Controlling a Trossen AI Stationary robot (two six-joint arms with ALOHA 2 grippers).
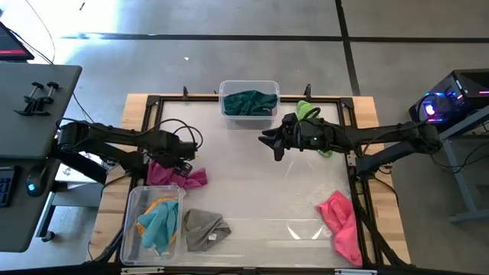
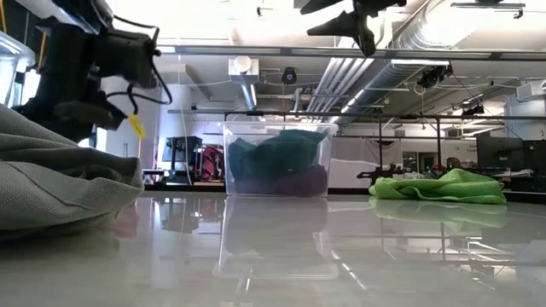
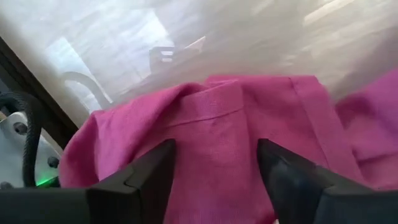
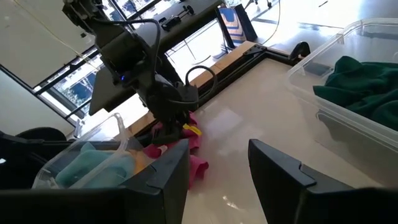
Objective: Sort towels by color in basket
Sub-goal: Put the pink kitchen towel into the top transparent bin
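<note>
A magenta towel (image 1: 179, 175) lies on the table at the left, beside the near-left bin. My left gripper (image 1: 174, 158) is open right above it, its fingers (image 3: 142, 180) on either side of a raised fold (image 3: 214, 134). My right gripper (image 1: 272, 142) is open and empty, held high over the table's middle, near the far bin. A lime towel (image 1: 308, 113) lies on the table partly under the right arm. A grey towel (image 1: 205, 228) and a pink towel (image 1: 341, 222) lie near the front edge. My left gripper comes at the magenta towel from above, its open fingers astride a raised fold (image 3: 214, 134) of it. The towel lies slack on the table. Whether the fingers touch the cloth, I cannot tell.
A clear bin (image 1: 249, 85) at the far edge holds a dark green towel (image 1: 250, 101) over a purple one (image 2: 286, 182). A clear bin (image 1: 130, 229) at the near left holds cyan (image 1: 159, 222) and orange (image 1: 164, 205) towels. Bare table lies in the middle.
</note>
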